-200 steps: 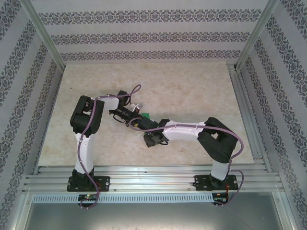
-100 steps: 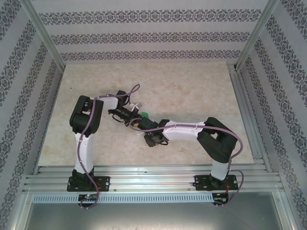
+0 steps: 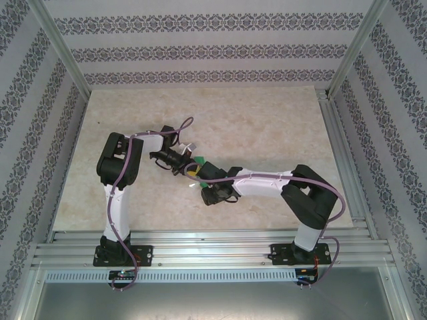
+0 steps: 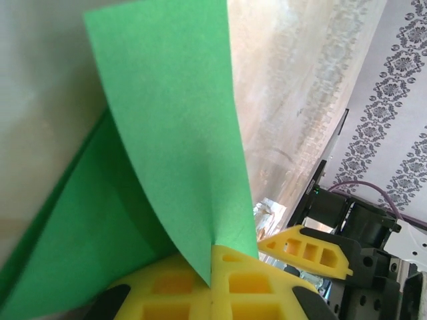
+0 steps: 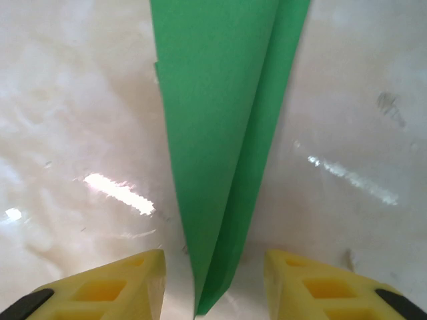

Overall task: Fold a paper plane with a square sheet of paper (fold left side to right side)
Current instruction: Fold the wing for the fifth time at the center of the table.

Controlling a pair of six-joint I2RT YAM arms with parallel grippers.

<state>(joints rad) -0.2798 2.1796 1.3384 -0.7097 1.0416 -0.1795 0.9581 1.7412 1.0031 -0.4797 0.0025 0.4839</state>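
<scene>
My left hand (image 4: 212,283) is clenched on the green paper (image 4: 167,133), pinching one edge between its yellow fingers. From that pinch one flap stands up and away, and the rest slopes down toward the worktop (image 4: 280,100). My right hand (image 5: 215,270) is released, fingers apart. The paper's narrow folded end lies between them, touching neither. From above, the paper sits near mid-worktop, where the two hands meet.

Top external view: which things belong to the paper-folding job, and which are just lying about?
Job:
green paper sheet, partly folded
left hand, shut on it
right hand, open, either side of its tip

Just surroundings:
table
patterned walls
metal rail
</scene>
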